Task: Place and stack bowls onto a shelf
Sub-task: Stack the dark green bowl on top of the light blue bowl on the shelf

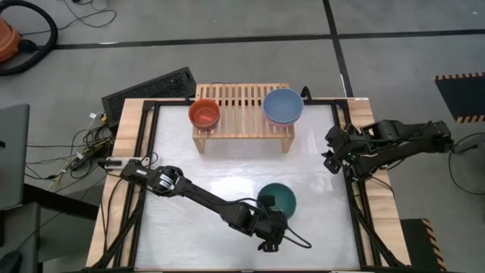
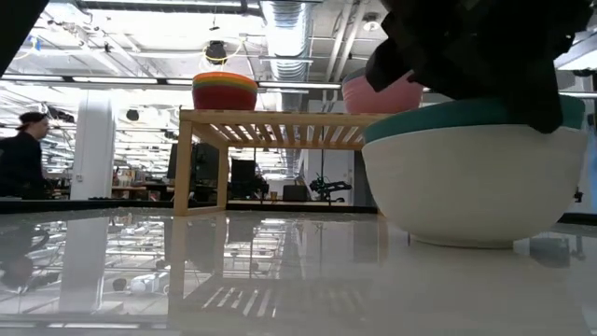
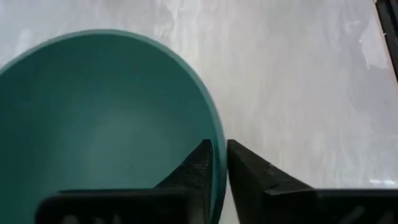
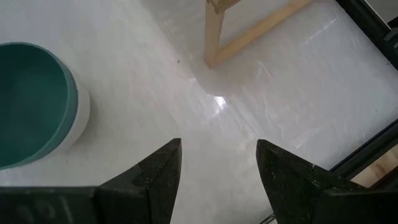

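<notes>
A bowl [image 1: 276, 199], teal inside and cream-white outside, stands on its base on the white table, near the front and right of the middle; the low view shows this bowl [image 2: 466, 177] large and close. My left gripper [image 1: 271, 218] is shut on its near rim. The light-wood shelf [image 1: 242, 98] stands at the far side. An orange-red bowl [image 1: 204, 114] rests on its left end and a blue bowl [image 1: 283, 106] on its right end. My right gripper [image 1: 331, 157] waits open at the table's right edge, over bare table [image 4: 217, 163]. My left gripper pinches the teal bowl's rim [image 3: 217, 134] on the bowl's near side, with one finger [image 3: 198, 163] inside the bowl and the other finger [image 3: 249, 168] outside its wall. The fingers slant down from the table's near side. The bowl stands upright on the table.
A black box-like object lies off the table's far left corner. Dark frame rails [image 1: 356, 205] run along the table's sides. Open table lies between the teal bowl and the shelf. A person [image 2: 20, 149] stands far off in the room.
</notes>
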Robot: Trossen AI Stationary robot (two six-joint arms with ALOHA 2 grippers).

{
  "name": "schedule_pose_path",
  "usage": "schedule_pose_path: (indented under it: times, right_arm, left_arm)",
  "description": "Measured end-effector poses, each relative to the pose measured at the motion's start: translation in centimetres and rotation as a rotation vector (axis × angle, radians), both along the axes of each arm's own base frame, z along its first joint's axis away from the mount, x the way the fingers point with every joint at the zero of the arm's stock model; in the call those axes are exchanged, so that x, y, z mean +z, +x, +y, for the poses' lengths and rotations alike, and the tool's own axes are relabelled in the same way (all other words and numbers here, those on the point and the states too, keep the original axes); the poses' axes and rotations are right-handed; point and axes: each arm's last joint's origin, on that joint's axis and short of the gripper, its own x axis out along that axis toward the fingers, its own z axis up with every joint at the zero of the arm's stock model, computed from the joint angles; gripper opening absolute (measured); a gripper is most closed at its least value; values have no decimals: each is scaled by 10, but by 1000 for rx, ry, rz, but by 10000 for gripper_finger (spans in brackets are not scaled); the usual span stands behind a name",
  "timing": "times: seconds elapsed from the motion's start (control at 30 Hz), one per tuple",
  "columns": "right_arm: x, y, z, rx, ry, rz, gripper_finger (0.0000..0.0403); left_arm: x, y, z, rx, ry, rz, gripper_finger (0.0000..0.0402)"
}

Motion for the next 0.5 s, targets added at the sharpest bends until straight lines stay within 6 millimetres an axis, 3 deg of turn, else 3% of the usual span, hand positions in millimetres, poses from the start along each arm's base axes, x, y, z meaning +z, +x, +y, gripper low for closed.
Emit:
schedule_pose_path:
  times: [0.33, 0.5]
  right_arm:
    - [0, 0, 0, 1, 0, 1, 234]
    - [0, 0, 0, 1, 0, 1, 234]
  left_arm:
    - [16, -1, 2, 26, 58, -5, 2]
    - [49, -3, 7, 74, 105, -25, 1]
